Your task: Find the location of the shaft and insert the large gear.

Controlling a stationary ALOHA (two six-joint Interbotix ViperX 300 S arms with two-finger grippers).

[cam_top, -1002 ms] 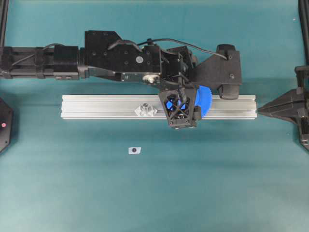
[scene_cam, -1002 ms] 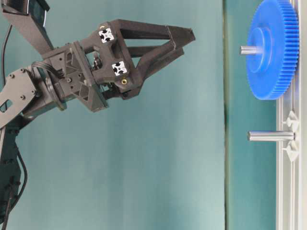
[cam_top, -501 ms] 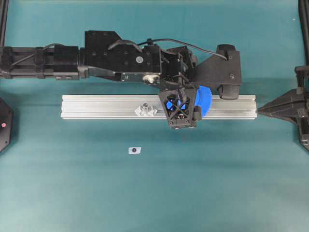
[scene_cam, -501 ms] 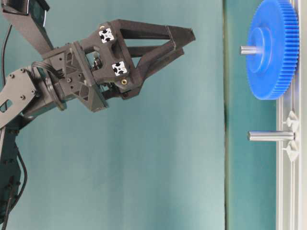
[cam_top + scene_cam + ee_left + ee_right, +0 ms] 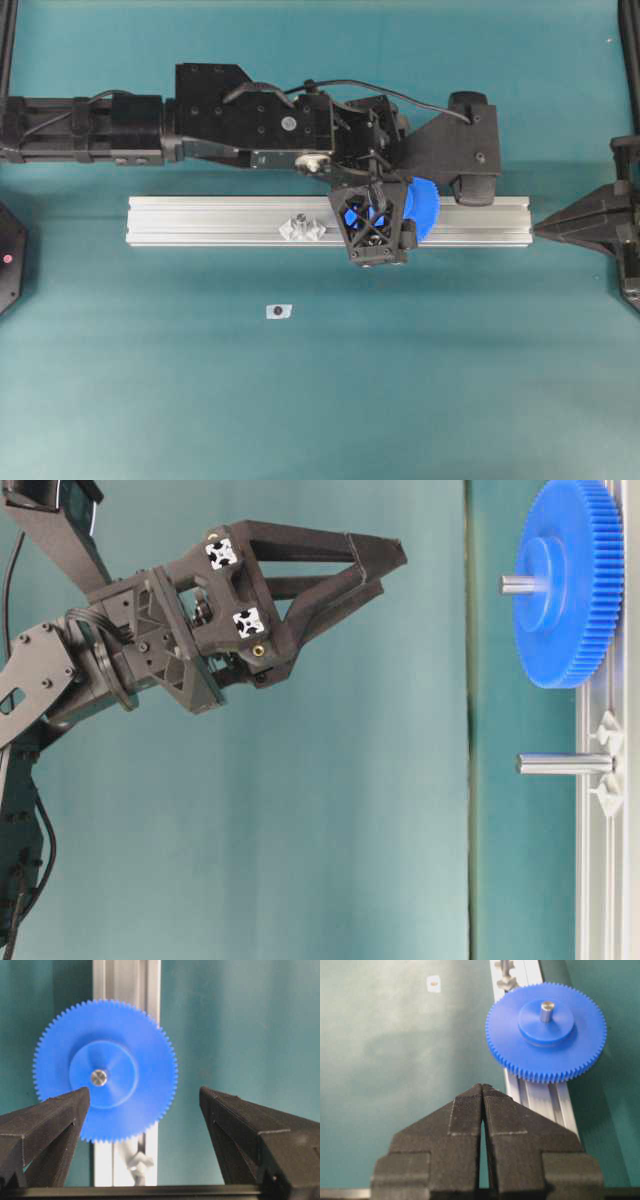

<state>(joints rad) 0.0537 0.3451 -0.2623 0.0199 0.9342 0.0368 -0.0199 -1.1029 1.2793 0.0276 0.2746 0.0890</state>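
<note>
Currently the right gripper (image 5: pixel 482 1091) is seen shut, empty. Left gripper (image 5: pixel 145 1097) is spread wide above the gear (image 5: pixel 105 1070), gripping nothing. Gear is seated on the shaft (image 5: pixel 99 1077), tip poking through the hub. Rail (image 5: pixel 200 221) beneath is partly hidden overhead.

Left claw (image 5: pixel 145 1110) hangs spread wide; right claw (image 5: pixel 483 1091) rests pressed together.

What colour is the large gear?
Bright blue; the large gear shows best in the left wrist view.
</note>
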